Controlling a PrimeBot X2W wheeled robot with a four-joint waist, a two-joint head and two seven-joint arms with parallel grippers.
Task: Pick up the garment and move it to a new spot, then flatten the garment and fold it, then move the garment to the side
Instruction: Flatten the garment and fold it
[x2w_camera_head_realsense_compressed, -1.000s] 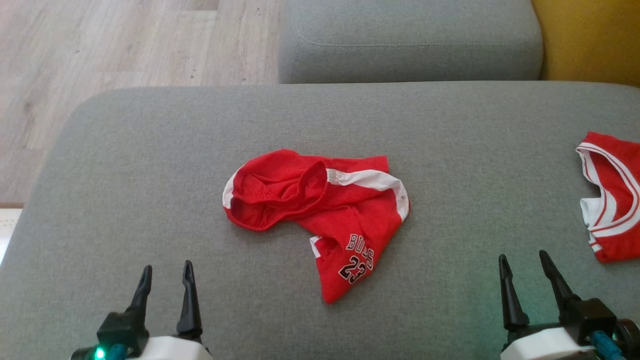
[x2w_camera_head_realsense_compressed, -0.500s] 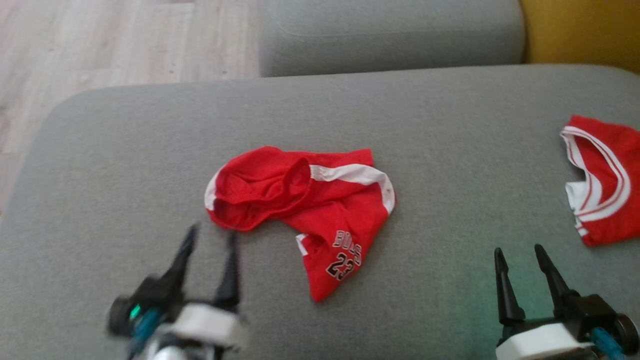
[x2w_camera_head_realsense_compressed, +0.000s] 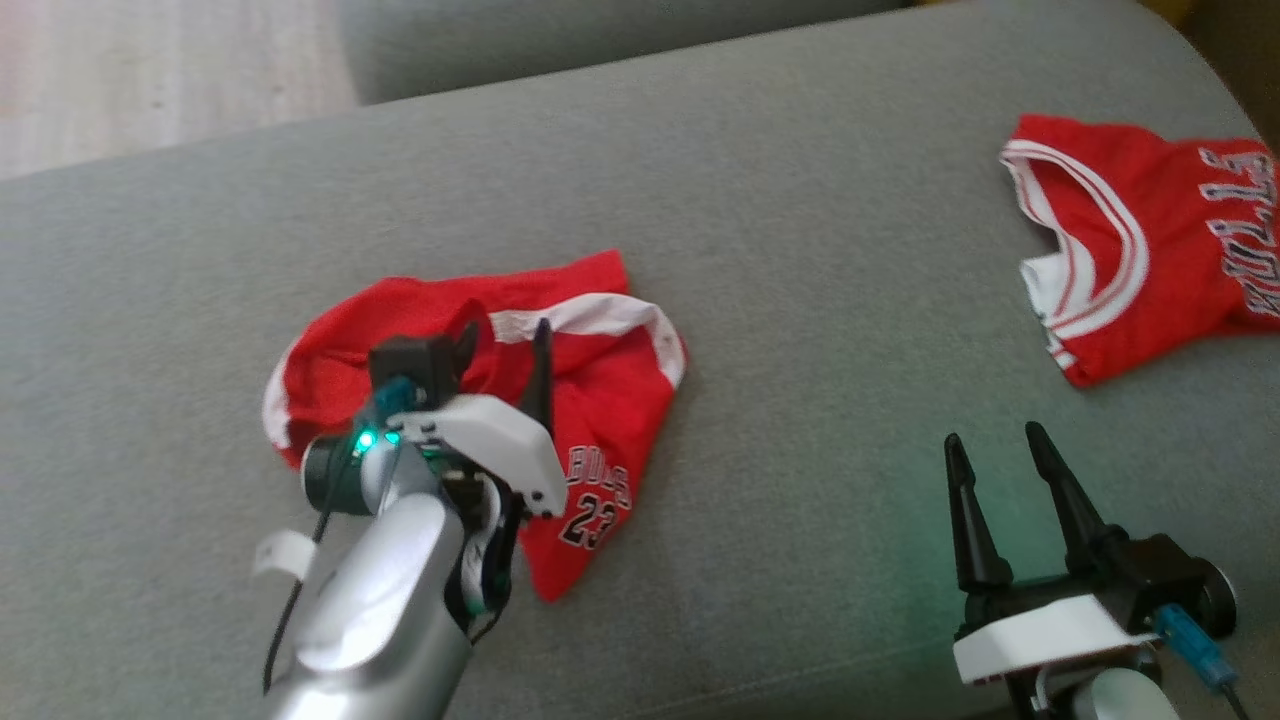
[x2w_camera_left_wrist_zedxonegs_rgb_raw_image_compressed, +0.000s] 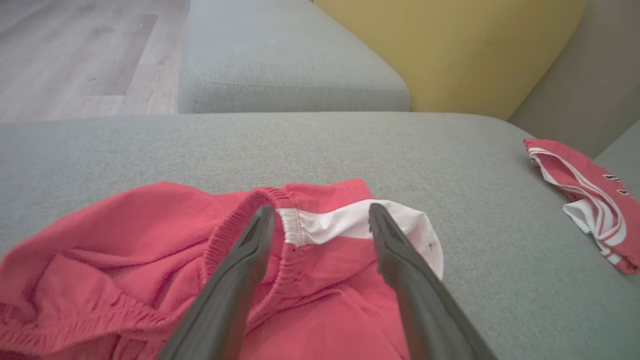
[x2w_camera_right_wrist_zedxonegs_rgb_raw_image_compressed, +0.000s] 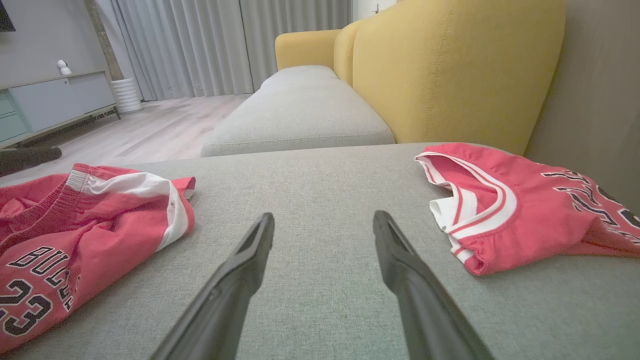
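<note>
The left gripper (x2w_camera_left_wrist_zedxonegs_rgb_raw_image_compressed: 321, 210) has its two dark fingers spread wide with nothing between them. In the left wrist view the tips straddle the top edge of the red shorts (x2w_camera_head_realsense_compressed: 620, 400). One tip is at the ribbed elastic waistband (x2w_camera_left_wrist_zedxonegs_rgb_raw_image_compressed: 235, 225) and the other is at the white side stripe (x2w_camera_left_wrist_zedxonegs_rgb_raw_image_compressed: 345, 225). Whether the tips touch the cloth or hang just above it, I cannot tell.

The head view adds the silver forearm crossing the crumpled shorts from the near side. It also shows the black-and-white "BULLS 23" print (x2w_camera_head_realsense_compressed: 596, 505) just beside the wrist, on the leg that points toward the robot.

The right gripper (x2w_camera_head_realsense_compressed: 993, 436) is also wide open and empty. It sits low over bare grey fabric, well apart from the shorts, which lie to its left.

The right wrist view shows its fingers aimed at the gap between the two garments. The shorts are at its left edge, and a red jersey (x2w_camera_right_wrist_zedxonegs_rgb_raw_image_compressed: 525, 215) with white-striped trim is at its right.

Both garments lie on the grey sofa seat (x2w_camera_head_realsense_compressed: 800, 250), the shorts near its middle and the jersey toward the robot's right. Beyond the seat, the right wrist view takes in a second grey cushion (x2w_camera_right_wrist_zedxonegs_rgb_raw_image_compressed: 300, 115), a yellow backrest (x2w_camera_right_wrist_zedxonegs_rgb_raw_image_compressed: 450, 75), pale wood flooring (x2w_camera_right_wrist_zedxonegs_rgb_raw_image_compressed: 165, 125) and grey curtains (x2w_camera_right_wrist_zedxonegs_rgb_raw_image_compressed: 200, 45).
</note>
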